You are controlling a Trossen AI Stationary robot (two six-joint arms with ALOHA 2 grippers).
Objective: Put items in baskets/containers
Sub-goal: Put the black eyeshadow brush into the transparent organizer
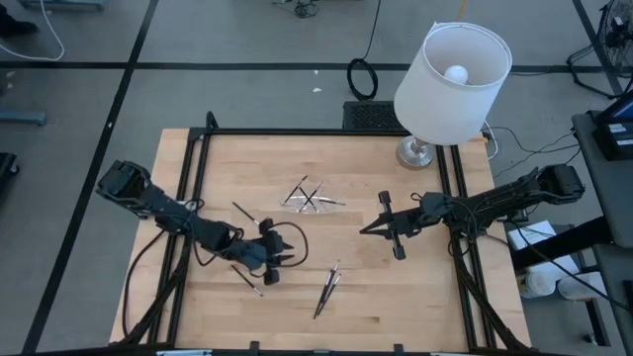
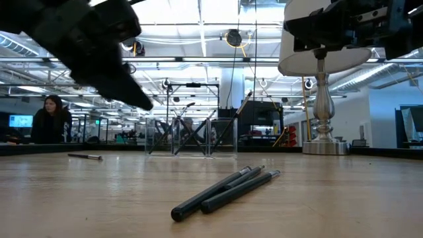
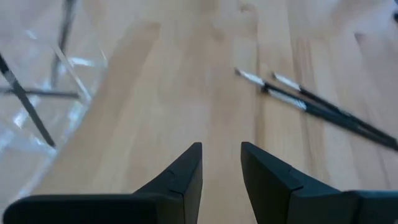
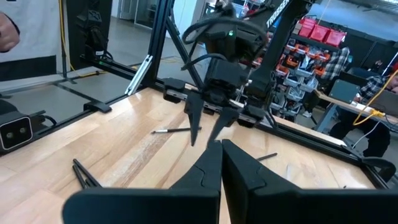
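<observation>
A clear container [image 1: 313,198] stands at mid-table with several thin dark sticks crossed inside it [image 2: 192,135]. Three dark brushes [image 1: 327,287] lie side by side on the wood toward the near edge [image 3: 311,102]. One more brush [image 1: 245,212] lies left of the container, and another [image 1: 248,280] lies near the left arm. My left gripper [image 1: 286,256] hovers open over bare wood between the container and the three brushes, with nothing between its fingers [image 3: 221,168]. My right gripper [image 1: 365,229] is shut and empty, held level above the table right of the container [image 4: 221,152].
A white-shaded lamp [image 1: 452,71] stands on its metal base [image 1: 416,152] at the far right corner. A black frame [image 1: 194,168] runs along the table's edges. Bare wood lies between the two grippers. A person [image 2: 51,119] sits in the room beyond.
</observation>
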